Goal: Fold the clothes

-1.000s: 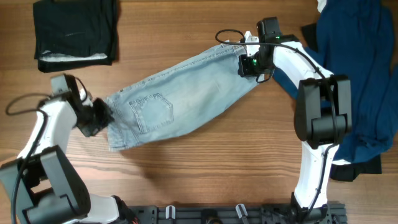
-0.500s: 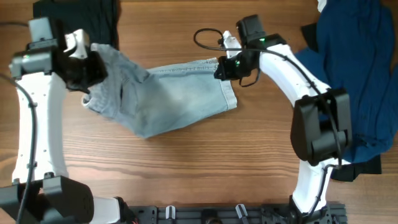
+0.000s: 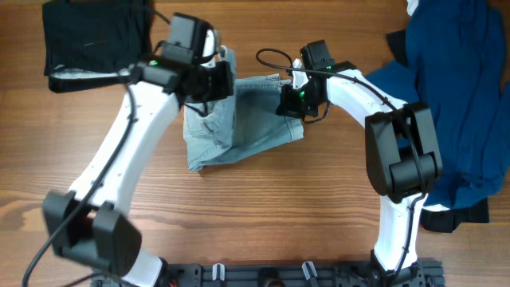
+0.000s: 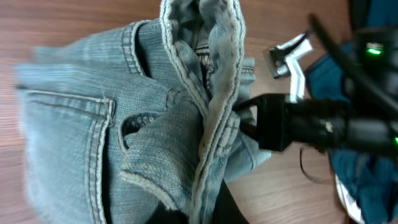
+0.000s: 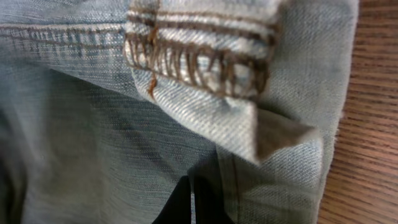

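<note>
The pale light-blue denim shorts (image 3: 239, 127) lie doubled over at the table's middle. My left gripper (image 3: 221, 80) is shut on the waistband end and holds it raised over the leg end; the left wrist view shows the bunched waistband (image 4: 211, 93) and a stitched back pocket (image 4: 62, 155). My right gripper (image 3: 292, 97) is shut on the hemmed leg end at the right; the right wrist view shows the hem (image 5: 205, 56) pinched between my dark fingers (image 5: 205, 199).
A folded black garment (image 3: 96, 40) lies at the back left. A heap of dark blue cloth (image 3: 454, 88) covers the right side, with black cloth (image 3: 454, 217) below it. Bare wood lies in front of the shorts.
My left gripper has carried the waistband end from the left across to the right, folding the shorts over themselves. My right gripper has stayed on the leg hem.
</note>
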Action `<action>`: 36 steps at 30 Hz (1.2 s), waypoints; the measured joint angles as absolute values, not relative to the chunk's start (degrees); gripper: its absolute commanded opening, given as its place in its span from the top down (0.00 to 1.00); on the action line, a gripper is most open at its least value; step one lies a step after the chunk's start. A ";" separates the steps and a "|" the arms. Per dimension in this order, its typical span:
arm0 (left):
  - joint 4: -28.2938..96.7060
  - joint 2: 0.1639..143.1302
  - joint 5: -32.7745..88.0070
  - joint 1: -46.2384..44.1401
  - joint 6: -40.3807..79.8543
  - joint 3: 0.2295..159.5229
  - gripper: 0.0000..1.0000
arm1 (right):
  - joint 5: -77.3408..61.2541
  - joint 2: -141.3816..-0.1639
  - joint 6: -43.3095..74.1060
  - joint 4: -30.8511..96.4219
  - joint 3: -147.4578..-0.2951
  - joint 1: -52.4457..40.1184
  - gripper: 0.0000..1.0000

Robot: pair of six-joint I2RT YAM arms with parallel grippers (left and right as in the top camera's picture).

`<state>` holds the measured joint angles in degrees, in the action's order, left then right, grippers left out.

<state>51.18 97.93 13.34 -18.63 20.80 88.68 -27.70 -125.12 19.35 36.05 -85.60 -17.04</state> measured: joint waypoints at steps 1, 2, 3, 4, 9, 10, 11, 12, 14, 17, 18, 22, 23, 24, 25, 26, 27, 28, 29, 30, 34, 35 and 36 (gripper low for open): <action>49.89 100.75 13.37 -19.53 22.55 88.68 0.96 | -28.40 -125.32 19.51 35.46 -85.60 -17.04 0.96; 47.64 103.35 13.58 -20.32 24.10 88.68 0.96 | -28.58 -125.38 19.49 35.35 -85.60 -17.04 0.96; 45.76 105.16 14.17 -20.93 25.04 88.68 0.96 | -29.67 -125.75 19.51 34.59 -85.60 -16.95 0.96; 43.66 106.91 14.92 -21.63 25.91 88.68 0.96 | -30.63 -125.86 19.51 34.44 -85.58 -16.78 0.96; 40.18 111.02 16.43 -24.73 28.45 88.68 0.93 | -38.02 -126.02 19.22 34.30 -85.76 -13.26 0.95; 39.90 111.37 16.45 -24.82 28.86 88.68 0.85 | -40.53 -125.86 19.18 34.96 -86.15 -12.10 0.92; 39.75 111.50 16.49 -24.82 29.10 88.68 0.64 | -43.05 -124.84 19.20 36.45 -86.94 -10.46 0.82; 39.72 111.55 16.67 -24.80 29.50 88.68 0.43 | -44.58 -122.78 19.20 37.67 -87.90 -8.62 0.76; 38.52 111.55 17.19 -24.82 29.78 88.73 0.00 | -46.50 -116.11 18.85 38.57 -90.48 -4.32 0.67; 35.11 111.55 18.17 -25.32 30.37 88.90 0.00 | -46.15 -106.91 18.55 40.53 -92.58 1.15 0.63; 33.93 111.55 18.48 -25.91 30.35 89.01 0.00 | -46.02 -105.49 18.06 41.87 -92.95 2.28 0.60; 35.66 111.55 19.27 -27.77 24.64 89.17 0.00 | -42.15 -105.75 15.77 46.19 -93.03 3.11 0.50; 37.26 111.55 19.31 -27.88 22.37 89.23 0.00 | -40.77 -105.75 15.27 46.78 -93.03 3.11 0.48; 40.38 111.55 19.35 -28.10 18.61 89.43 0.00 | -39.70 -105.75 14.68 47.31 -93.03 3.11 0.46; 45.41 111.55 18.65 -28.64 13.19 89.56 0.00 | -38.30 -105.75 13.93 47.90 -93.03 3.11 0.43; 47.42 111.55 17.65 -29.47 10.04 89.54 0.00 | -37.65 -105.75 13.58 48.01 -93.03 3.11 0.42; 50.35 111.55 15.29 -30.85 6.81 89.60 0.00 | -36.88 -105.75 13.34 48.07 -93.03 3.11 0.41; 52.51 111.55 12.10 -33.23 3.90 89.60 0.00 | -36.23 -105.75 13.10 48.10 -93.03 3.11 0.38; 52.69 111.57 9.17 -35.75 1.91 89.60 0.00 | -35.79 -105.75 12.99 48.14 -93.03 3.11 0.37; 52.05 111.57 6.39 -38.52 0.49 89.60 0.00 | -35.48 -105.75 12.69 48.21 -93.03 3.11 0.37; 49.67 113.34 0.75 -43.55 -1.43 89.62 0.00 | -34.81 -105.75 12.01 48.25 -93.03 3.11 0.36; 48.56 115.07 -0.21 -43.79 -1.48 89.65 0.00 | -34.63 -105.75 11.86 48.25 -93.03 3.11 0.36; 47.24 117.40 -0.91 -43.77 -1.48 89.65 0.00 | -34.61 -105.75 11.81 48.27 -93.03 3.11 0.36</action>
<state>47.24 117.40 -0.91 -43.77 -1.48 89.65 -34.61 -105.75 11.81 48.27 -93.03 3.11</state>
